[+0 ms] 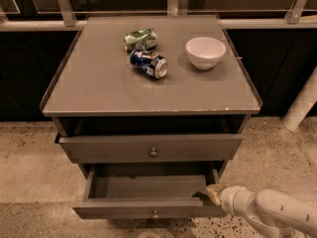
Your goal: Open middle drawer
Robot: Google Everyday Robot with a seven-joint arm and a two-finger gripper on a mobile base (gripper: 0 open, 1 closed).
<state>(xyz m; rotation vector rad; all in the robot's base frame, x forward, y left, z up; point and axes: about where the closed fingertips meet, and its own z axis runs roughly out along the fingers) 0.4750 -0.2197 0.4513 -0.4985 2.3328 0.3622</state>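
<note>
The middle drawer point(148, 208) is a grey-brown low-fronted drawer with a small round knob point(155, 213). It stands pulled out from the cabinet, and its inside shows empty. My gripper point(214, 193) is at the drawer's right front corner, touching the top of its front panel. My white arm point(270, 212) reaches in from the lower right. The taller top drawer point(151, 148) above it sits slightly out, with its own knob point(153, 152). The lowest drawer is hidden.
On the cabinet top point(99, 83) lie a crushed green can point(140, 37) and a blue can point(148, 63) on its side, with a white bowl point(205, 52) to their right. A white post point(302, 108) stands at the right. The floor is speckled.
</note>
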